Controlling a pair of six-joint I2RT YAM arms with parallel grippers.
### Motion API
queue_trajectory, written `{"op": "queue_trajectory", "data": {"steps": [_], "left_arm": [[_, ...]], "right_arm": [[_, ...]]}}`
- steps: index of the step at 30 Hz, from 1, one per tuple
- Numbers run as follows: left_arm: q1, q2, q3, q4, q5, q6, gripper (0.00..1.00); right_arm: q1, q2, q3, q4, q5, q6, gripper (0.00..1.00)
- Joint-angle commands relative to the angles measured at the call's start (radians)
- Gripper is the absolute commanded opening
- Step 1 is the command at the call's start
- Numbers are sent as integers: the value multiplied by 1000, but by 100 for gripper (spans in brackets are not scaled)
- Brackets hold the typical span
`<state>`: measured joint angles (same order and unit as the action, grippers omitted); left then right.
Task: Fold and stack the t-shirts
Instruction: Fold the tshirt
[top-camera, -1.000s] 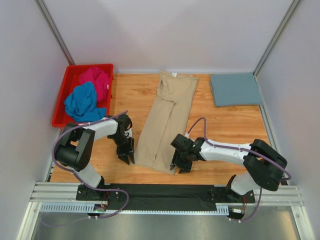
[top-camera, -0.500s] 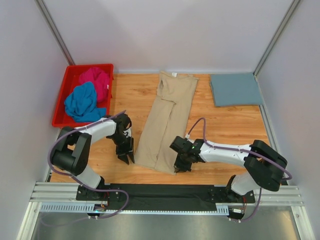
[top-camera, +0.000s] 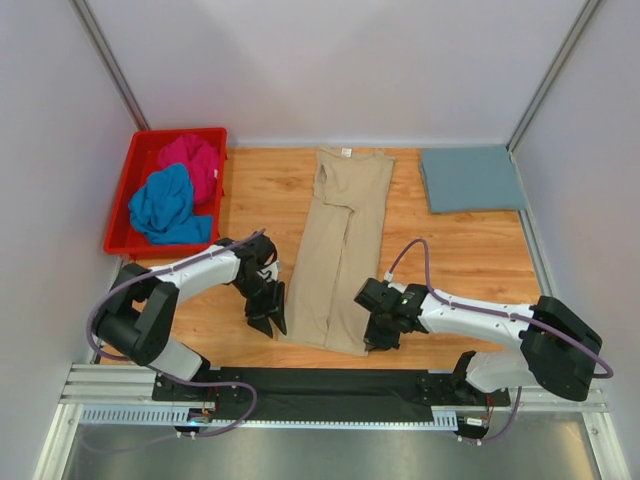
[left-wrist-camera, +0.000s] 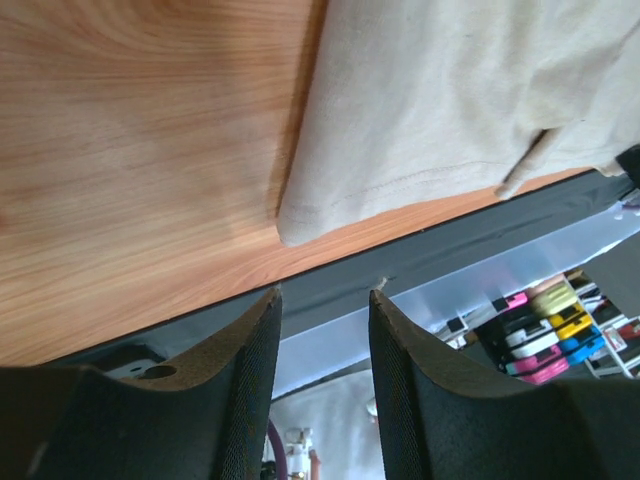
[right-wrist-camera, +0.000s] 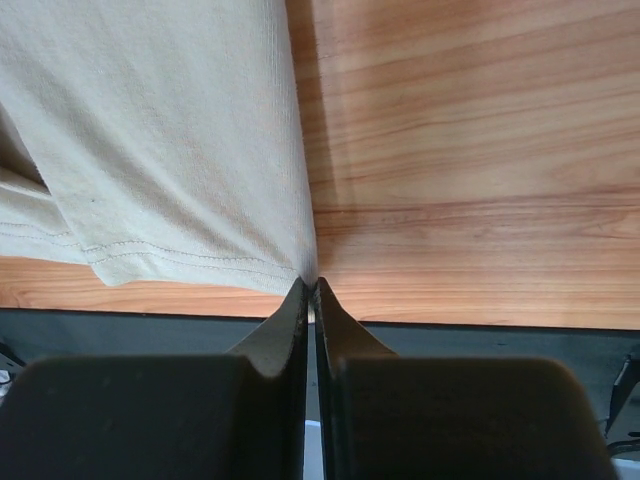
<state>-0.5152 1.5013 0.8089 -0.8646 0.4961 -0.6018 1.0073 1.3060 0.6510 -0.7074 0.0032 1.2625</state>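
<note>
With the tan shirt lying lengthwise on the worktop, my right tool is pinched shut on its near hem corner (only by the tips) while my left tool gapes unladen beside the other corner, so lifting now risks a slip or skewed fold.

A red plastic bin sits at the far left corner of the wooden table, against the white wall.

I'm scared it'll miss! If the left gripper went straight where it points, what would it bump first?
Probably the beige t-shirt's near hem corner, or the wooden table right beside it. The left gripper is open; depth is hard to judge.
</note>
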Motion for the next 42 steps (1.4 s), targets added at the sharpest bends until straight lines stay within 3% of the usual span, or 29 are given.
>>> {"op": "queue_trajectory", "data": {"steps": [1,11,18,24,28,30,42], "left_arm": [[-17,25,-16,44,-11,-50,47],[-17,74,-51,162,-7,-90,44],[-34,68,-77,139,-47,-108,41],[-40,54,-89,139,-42,-127,27],[-48,42,-80,135,-25,-142,6],[-52,33,-74,125,-22,-147,1],[-54,-62,-50,29,2,-187,0]], "right_arm": [[7,-16,-7,-24,12,-26,0],[7,-48,-30,-37,12,-38,0],[5,-71,-33,-38,12,-49,0],[5,-54,-30,-29,12,-64,0],[5,-56,-19,-47,12,-72,0],[5,-54,-11,-56,12,-75,0],[5,-68,24,-113,12,-92,0]]}}
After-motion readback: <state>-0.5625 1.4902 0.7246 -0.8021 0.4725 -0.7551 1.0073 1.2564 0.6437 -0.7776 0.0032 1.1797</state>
